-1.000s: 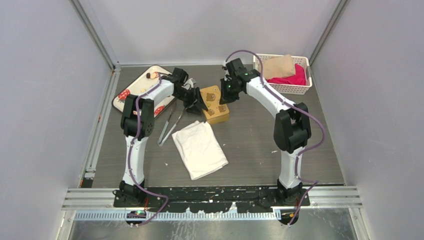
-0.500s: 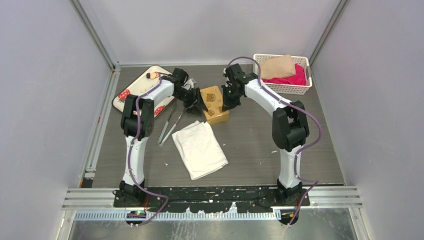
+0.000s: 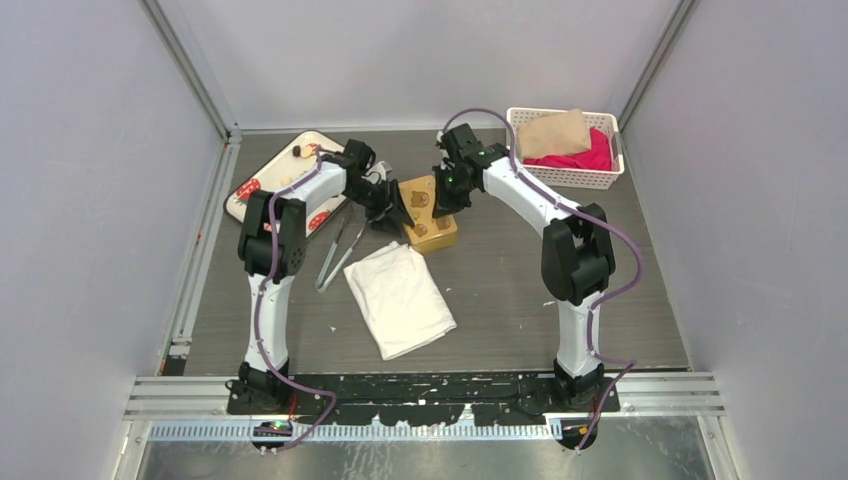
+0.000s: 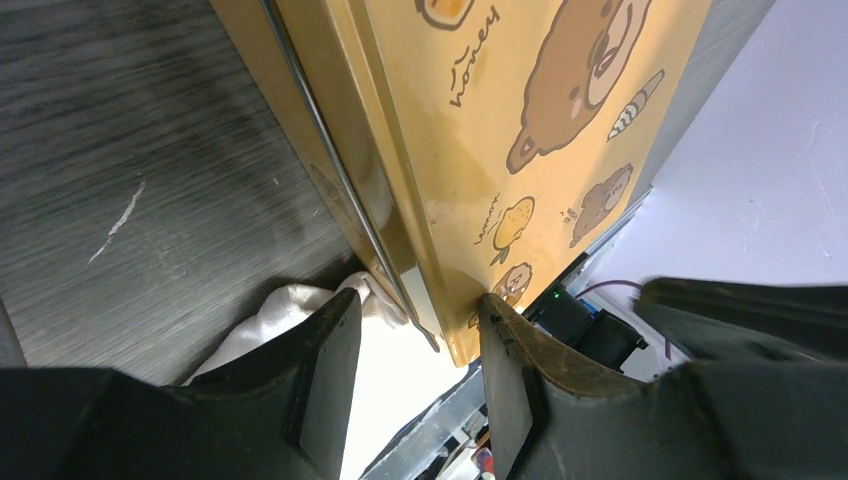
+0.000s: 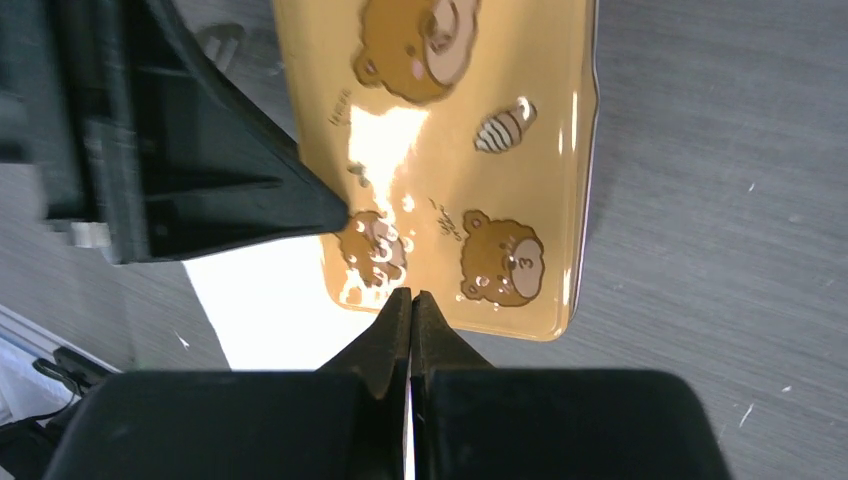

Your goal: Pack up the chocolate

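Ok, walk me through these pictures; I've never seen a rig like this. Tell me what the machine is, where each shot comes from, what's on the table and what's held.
These are two robot arms bolted at the table's near edge, each ending in a two-finger claw. The wide picture comes from a fixed camera overhead. The two close-ups come from a camera on each wrist.

On the table lie a gold tin with bear prints, lid on, a white cloth, metal tongs, a strawberry-print tray with a small brown chocolate on it, and a white basket of fabric.

Both claws are at the tin. The left claw's fingers straddle the tin's edge; whether they pinch it is unclear. The right claw is shut and empty, its tip at the lid's edge.
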Controlling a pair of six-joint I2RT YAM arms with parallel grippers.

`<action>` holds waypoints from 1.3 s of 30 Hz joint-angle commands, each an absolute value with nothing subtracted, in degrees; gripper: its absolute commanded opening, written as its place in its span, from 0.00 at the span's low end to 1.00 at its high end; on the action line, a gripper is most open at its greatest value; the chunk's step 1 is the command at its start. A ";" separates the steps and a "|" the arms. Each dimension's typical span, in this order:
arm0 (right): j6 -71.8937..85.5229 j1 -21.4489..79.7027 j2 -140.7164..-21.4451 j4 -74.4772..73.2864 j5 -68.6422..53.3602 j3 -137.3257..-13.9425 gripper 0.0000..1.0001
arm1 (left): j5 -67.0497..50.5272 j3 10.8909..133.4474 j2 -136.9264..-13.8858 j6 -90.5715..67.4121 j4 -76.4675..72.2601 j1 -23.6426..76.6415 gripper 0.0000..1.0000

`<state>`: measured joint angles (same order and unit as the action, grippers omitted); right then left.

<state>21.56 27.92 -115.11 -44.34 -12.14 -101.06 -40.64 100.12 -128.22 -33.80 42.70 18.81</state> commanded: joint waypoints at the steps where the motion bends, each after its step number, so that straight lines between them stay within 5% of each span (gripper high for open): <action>1: 23.63 28.21 -114.61 -44.26 -12.55 -96.18 0.01 | -38.36 98.35 -126.47 -31.05 45.78 19.16 0.46; 17: 22.72 28.38 -113.17 -48.62 -12.04 -106.18 0.01 | -39.01 98.73 -126.87 -31.16 45.56 19.16 0.46; 29: 22.94 28.92 -112.83 -44.11 -15.79 -91.57 0.01 | -40.08 98.84 -127.06 -30.54 46.31 19.16 0.46; 39: 21.71 28.91 -112.24 -48.13 -13.09 -105.20 0.01 | -39.93 100.70 -127.75 -30.38 47.36 19.16 0.45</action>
